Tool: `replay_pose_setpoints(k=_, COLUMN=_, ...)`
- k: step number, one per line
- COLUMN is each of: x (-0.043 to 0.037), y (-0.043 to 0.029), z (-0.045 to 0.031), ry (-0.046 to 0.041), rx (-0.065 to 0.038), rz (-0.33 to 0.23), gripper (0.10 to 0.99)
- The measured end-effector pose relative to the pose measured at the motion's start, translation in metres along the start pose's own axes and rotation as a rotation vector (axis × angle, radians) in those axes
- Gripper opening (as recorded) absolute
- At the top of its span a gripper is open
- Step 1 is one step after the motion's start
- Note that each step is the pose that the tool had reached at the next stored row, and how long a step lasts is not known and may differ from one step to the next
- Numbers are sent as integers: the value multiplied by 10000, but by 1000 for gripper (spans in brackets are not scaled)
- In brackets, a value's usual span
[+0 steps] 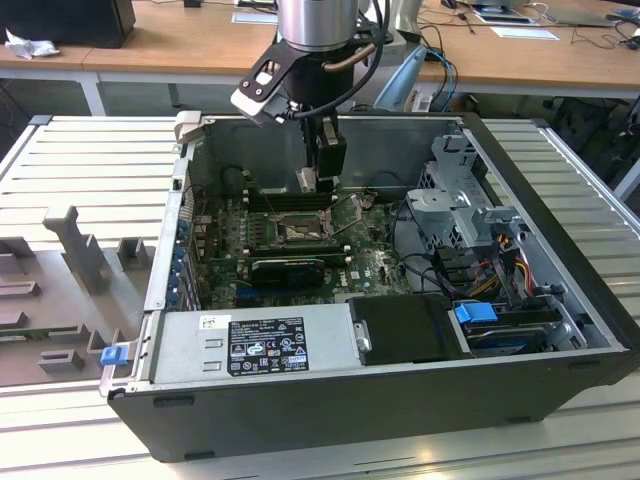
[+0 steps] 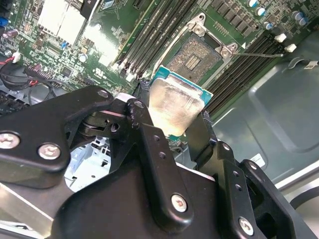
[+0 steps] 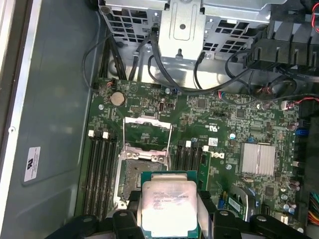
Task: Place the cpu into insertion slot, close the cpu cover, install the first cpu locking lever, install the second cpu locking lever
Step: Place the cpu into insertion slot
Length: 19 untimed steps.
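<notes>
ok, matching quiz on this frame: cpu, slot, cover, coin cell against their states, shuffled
Things:
1. cpu
2. slot
3. cover
4. coin cell

States:
a. swung open, off the slot
b. round, silvery, beside the open cover
c. held between the fingers of the gripper
d. empty, dark centre exposed

Pairs: 1-c, 2-d, 3-a, 4-b
</notes>
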<state>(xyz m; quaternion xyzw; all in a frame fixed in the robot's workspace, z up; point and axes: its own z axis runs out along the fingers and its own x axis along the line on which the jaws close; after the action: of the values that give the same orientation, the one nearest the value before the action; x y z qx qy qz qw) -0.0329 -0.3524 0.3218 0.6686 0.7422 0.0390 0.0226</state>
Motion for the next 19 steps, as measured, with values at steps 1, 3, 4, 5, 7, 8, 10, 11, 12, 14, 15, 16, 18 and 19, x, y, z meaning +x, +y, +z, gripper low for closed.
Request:
replay_pose_setpoints(k=1, x=0, y=0, z=2, ry=-11, rx=-3, rz=128, gripper=533)
replay_pose_setpoints(k=3, x=0, y=-1, z=6, ry=-47, rx=-10, rz=545, gripper=533)
replay_pose_setpoints(k=4, x=0, y=-1, z=8, ry=-66, rx=-13, rz=748, gripper=533)
replay_pose_setpoints(k=5, x=0, y=-3, z=11, ry=-77, rx=-14, rz=860, gripper=533)
replay_pose_setpoints(k=7, x=0, y=-4, z=24, ry=-77, rx=-16, rz=864, gripper=533)
replay_pose_setpoints(k=8, x=-1, y=-4, z=29, ry=-77, rx=-16, rz=864, gripper=533)
replay_pose_setpoints(k=10, x=-1, y=-5, z=39, ry=-77, rx=-15, rz=864, gripper=533)
replay_pose_setpoints(k=11, x=-1, y=-6, z=46, ry=-77, rx=-15, rz=864, gripper=533)
replay_pose_setpoints(k=12, x=-1, y=-6, z=51, ry=-77, rx=-15, rz=864, gripper=533)
replay_pose_setpoints(k=14, x=-1, y=-7, z=61, ry=-77, rx=-16, rz=864, gripper=533)
replay_pose_setpoints(k=15, x=-1, y=-7, z=64, ry=-76, rx=-16, rz=864, gripper=533)
replay_pose_setpoints(k=16, x=-1, y=-8, z=68, ry=-77, rx=-16, rz=864, gripper=533)
replay_pose_setpoints(k=18, x=-2, y=-9, z=80, ry=-76, rx=-16, rz=864, gripper=533)
replay_pose_setpoints(k=19, x=-2, y=-9, z=84, ry=-77, rx=-16, rz=864, gripper=533)
